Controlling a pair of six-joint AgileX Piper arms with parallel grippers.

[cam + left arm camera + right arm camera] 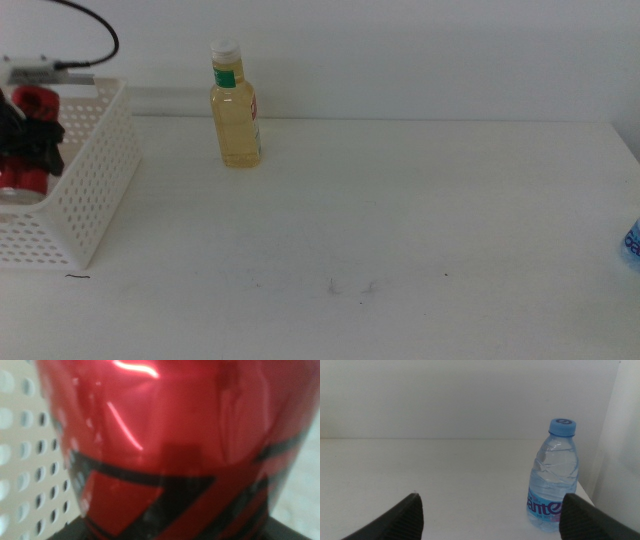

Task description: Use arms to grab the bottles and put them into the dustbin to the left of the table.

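Red metal fills my left wrist camera almost edge to edge: the soda can (170,445) sits so close to the lens that I judge it clamped in my left end effector (32,135), though that view is too crowded and blurred to show the jaws themselves. From the middle camera the dark end effector wraps the can inside the dustbin (95,190), the white perforated basket at the left edge of the bench (380,220). I hold it low between the walls, I think, so the can drops a short way and does not bounce out. The same perforated wall shows just beside the can in the wrist view.

My right end effector (490,515) waits with its two dark jaws spread wide apart and nothing between them. It looks along the bench at the water bottle (553,477), which stands upright on its base with the blue cap on, near the bench's right edge. The middle camera catches only a sliver of blue at its right border. The open jaws face the bottle up near the height of its cap, which suits a side grasp once this arm is called on.

Farther back, the yellow-liquid bottle (236,105) stands upright with its white cap on, near the rear of the bench and a little to the right of the dustbin, touching nothing.

The bench is flat and white, with a few faint dark scuffs toward the front. Behind it runs a plain pale wall, and a black cable loops above the dustbin's far corner.
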